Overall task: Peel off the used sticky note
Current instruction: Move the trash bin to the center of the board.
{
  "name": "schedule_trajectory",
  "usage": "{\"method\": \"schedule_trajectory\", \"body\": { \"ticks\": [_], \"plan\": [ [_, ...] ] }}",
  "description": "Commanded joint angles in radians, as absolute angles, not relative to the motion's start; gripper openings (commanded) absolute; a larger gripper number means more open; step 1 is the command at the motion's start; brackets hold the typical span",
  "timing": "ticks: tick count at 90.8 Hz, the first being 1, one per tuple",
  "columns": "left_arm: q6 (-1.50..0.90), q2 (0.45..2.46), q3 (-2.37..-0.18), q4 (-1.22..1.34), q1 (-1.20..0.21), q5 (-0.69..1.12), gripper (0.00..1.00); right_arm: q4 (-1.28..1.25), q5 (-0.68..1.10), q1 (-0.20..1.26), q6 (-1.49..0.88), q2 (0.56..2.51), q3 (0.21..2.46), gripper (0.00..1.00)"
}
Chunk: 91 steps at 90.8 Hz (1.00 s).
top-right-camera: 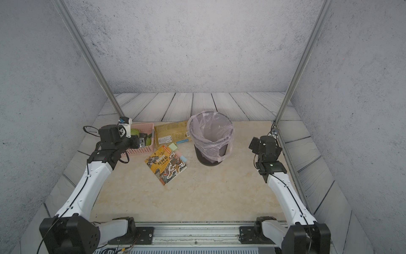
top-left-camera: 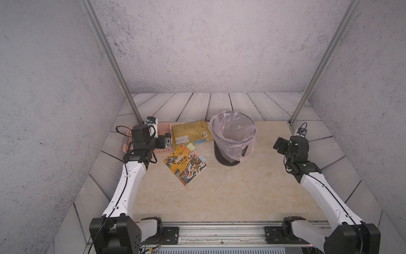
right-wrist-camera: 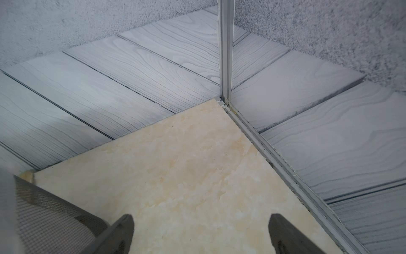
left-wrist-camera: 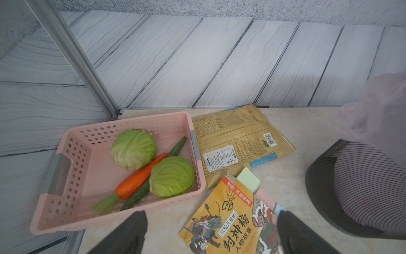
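One sticky note beyond left pincer

We see a pink perforated basket, pale green cabbages, a tan packet, a yellow-orange illustrated book, a mint sticky note, a black mesh bin.

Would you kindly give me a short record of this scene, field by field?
table: holds a book, a yellow packet, a pink basket and a lined bin
sticky notes: green, pink and blue, sticking out past the book's edges, untouched
basket contents: two cabbages, carrot, cucumber
bin: upright, beside the book, apart from it
left gripper: open, empty, near basket and book
right gripper: open, empty, over bare table beside the bin
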<state>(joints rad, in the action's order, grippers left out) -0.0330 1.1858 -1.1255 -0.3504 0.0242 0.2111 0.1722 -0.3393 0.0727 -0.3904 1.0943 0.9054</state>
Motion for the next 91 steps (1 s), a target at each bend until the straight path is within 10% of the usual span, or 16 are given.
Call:
{"method": "schedule_trajectory", "body": {
  "ticks": [1, 28, 64, 91],
  "plan": [
    [-0.024, 1.137, -1.172, -0.605, 0.029, 0.243, 0.98, 0.434, -0.223, 0.069, -0.454, 1.082, 1.042, 1.00],
    [-0.040, 1.136, -1.144, -0.636, 0.029, 0.295, 0.98, 0.628, 0.139, 0.103, -0.467, 1.248, 1.407, 0.95],
    [-0.015, 1.128, -1.090, -0.620, 0.029, 0.313, 0.98, 0.810, 0.085, 0.286, -0.401, 1.575, 1.713, 0.85],
    [-0.015, 1.135, -1.086, -0.617, 0.029, 0.328, 0.98, 0.899, 0.084, 0.298, -0.410, 1.748, 1.866, 0.44]
  ]
}}
